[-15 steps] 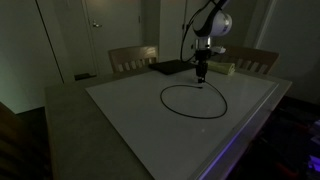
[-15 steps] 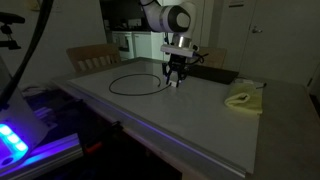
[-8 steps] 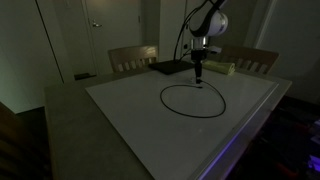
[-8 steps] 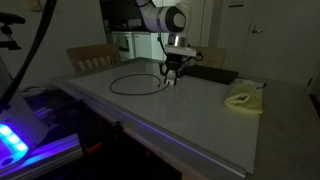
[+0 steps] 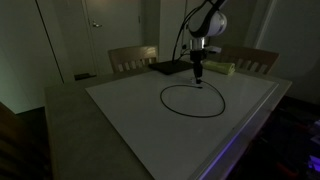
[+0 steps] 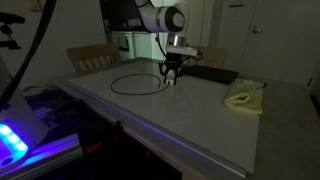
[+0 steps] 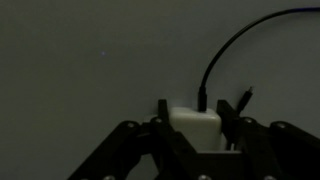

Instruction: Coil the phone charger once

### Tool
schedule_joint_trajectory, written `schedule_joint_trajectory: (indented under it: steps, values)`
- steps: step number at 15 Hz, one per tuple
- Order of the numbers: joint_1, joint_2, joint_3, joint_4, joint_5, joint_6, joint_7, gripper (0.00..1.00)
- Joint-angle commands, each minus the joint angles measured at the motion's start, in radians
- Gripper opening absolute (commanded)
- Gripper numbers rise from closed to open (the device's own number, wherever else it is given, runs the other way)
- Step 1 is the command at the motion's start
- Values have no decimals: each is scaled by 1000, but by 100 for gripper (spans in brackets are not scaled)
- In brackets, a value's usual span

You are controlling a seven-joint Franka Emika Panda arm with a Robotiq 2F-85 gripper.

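Thin black phone charger cable (image 5: 161,97) lies as one nearly closed loop mid-frame on the white desk (image 5: 120,115). Pincer (image 5: 200,73) has moved slightly sideways above the loop's far edge. In the wrist view the jaws flank a white plug block (image 7: 193,124), clamped on it. Coil isn't done yet.

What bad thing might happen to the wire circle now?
1. The gripper hangs right over one end of the phone charger loop; in the wrist view its white plug sits between the fingers. If the plug snags when the arm moves off, the loop may get dragged open.
2. The loose cable tip lies just beside the plug, so a small nudge might spread the ends apart.
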Motion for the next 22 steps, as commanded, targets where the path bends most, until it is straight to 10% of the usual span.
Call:
schedule_joint_trajectory:
  steps: [1, 14, 15, 18, 19, 22]
  values:
    - [8, 2, 12, 13, -16, 3, -93, 26]
    - [88, 59, 122, 86, -17, 86, -611, 26]
    - [107, 44, 94, 72, -2, 49, -542, 51]
    - [110, 44, 105, 74, -1, 70, -585, 51]
    - [110, 45, 104, 74, -1, 70, -588, 26]
    - [122, 35, 112, 64, -31, 32, -646, 26]
